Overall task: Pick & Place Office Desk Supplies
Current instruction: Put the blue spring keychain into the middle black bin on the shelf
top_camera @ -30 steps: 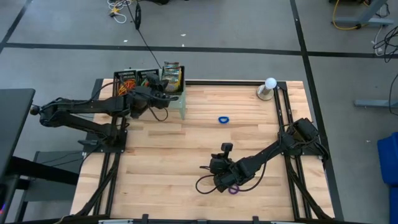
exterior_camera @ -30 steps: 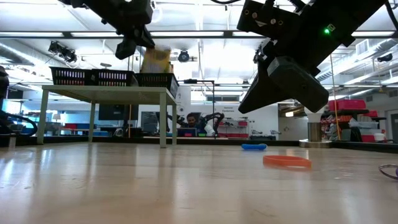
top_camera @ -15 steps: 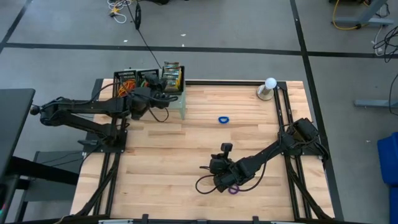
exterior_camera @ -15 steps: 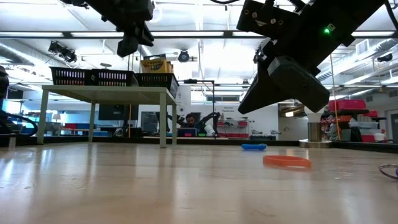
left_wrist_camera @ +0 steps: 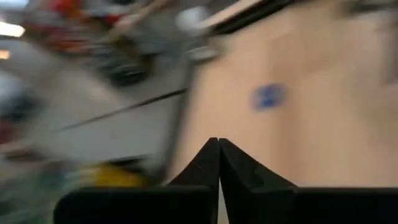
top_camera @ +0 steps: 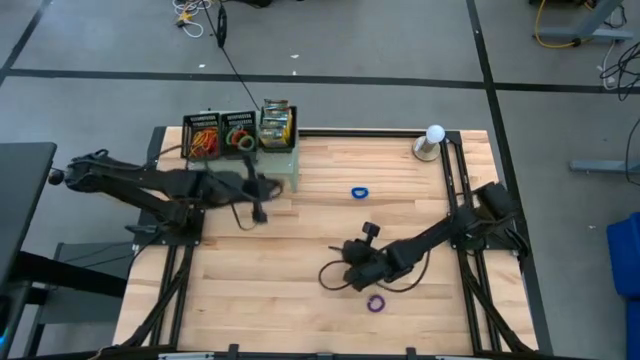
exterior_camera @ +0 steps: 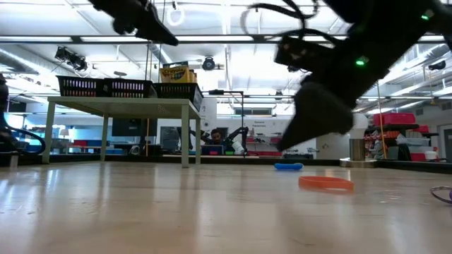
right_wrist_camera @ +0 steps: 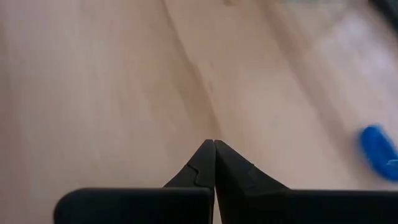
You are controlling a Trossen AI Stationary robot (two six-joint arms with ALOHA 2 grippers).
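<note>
The crayon box [top_camera: 276,126] is seen upright in a mesh tray [top_camera: 275,128] on the stand [top_camera: 290,165]. Both the left gripper [left_wrist_camera: 218,144] beside the stand and the right gripper [right_wrist_camera: 214,144] are clenched, empty.

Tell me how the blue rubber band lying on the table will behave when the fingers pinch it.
The blue rubber band is a thin loop lying flat on the table, so it will probably flop and fold when lifted. It looks very light and may slide if nudged. Being so low, it likely needs a pinch right at the wood.
</note>
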